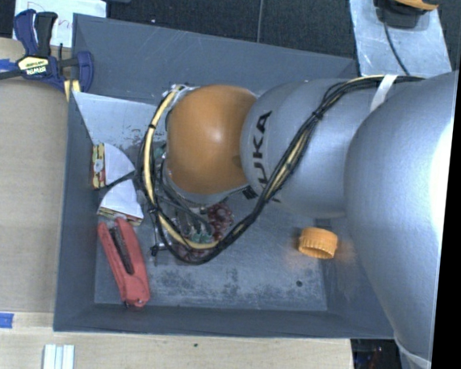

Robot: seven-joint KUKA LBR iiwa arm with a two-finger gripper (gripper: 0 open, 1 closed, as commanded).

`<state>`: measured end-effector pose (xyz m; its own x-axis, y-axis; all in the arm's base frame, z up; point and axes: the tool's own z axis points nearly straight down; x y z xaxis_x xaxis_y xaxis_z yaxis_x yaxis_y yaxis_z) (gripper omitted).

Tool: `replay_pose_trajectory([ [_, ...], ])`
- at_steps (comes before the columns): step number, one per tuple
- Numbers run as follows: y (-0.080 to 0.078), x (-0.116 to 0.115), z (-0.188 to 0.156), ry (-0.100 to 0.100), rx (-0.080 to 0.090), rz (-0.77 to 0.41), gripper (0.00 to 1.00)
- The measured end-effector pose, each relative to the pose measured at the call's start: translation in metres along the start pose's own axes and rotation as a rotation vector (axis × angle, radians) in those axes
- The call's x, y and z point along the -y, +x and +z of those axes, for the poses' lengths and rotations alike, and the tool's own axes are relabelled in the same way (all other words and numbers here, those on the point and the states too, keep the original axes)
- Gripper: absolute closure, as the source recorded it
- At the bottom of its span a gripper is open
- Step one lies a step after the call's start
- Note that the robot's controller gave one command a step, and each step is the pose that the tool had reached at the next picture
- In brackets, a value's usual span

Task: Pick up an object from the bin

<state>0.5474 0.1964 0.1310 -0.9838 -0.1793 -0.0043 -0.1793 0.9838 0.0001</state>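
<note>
- The arm (356, 143) reaches in from the right, with its orange wrist cover (207, 137) and looped cables (178, 243) over the left-middle of the grey bin (202, 307).
- The jaws are hidden beneath that cover, so it cannot be told whether they are open or closed, or whether they hold anything.
- Nearest the wrist are 3 things: a small dark red item (221, 217) partly under it, a white folded paper (125, 186) just left, and a red-and-black hand tool (125, 263) at the lower left.
- 1 orange ribbed cap (317, 242) lies well apart, to the right.

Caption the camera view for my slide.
KUKA arm, orange wrist cover, reaching into a grey bin holding a red-handled tool and an orange cap.
</note>
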Motion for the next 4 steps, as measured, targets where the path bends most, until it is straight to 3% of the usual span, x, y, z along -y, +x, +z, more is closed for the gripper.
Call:
replay_pose_trajectory([
  [1,-0.006,0.095,0.0,0.0,0.001,0.024,0.0],
  [2,0.004,0.054,0.002,-0.002,-0.003,-0.314,0.0],
  [3,-0.008,0.114,0.037,0.001,-0.004,-0.331,0.0],
  [4,-0.002,0.133,0.057,-0.003,0.011,-0.661,1.0],
])
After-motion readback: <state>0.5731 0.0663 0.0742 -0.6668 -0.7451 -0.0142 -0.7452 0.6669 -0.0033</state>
